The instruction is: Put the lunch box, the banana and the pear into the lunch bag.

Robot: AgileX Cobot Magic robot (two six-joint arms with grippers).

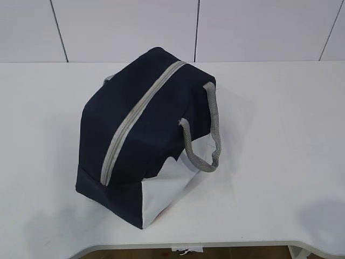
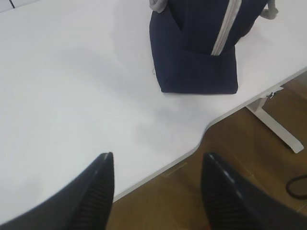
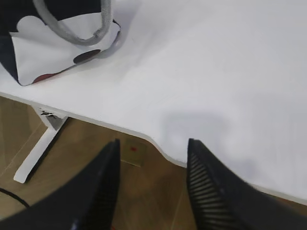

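lunch bag (image 1: 145,135) sits on the white tabletop (image 1: 280,135), a bit left of centre, zipper (image 1: 137,121) shut along the top, grey strap handle (image 1: 207,135) flopped over the right side above the white end panel (image 1: 167,189). left gripper (image 2: 158,191) hangs at the near table edge, well apart from the bag, jaws spread, nothing between them. right gripper (image 3: 153,184) likewise over the front edge, jaws apart, empty, bag's patterned end off to its upper left. lunch box, banana and pear not visible in any view.

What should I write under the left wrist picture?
Open left gripper hovers over the white table's edge, facing the zipped navy lunch bag.
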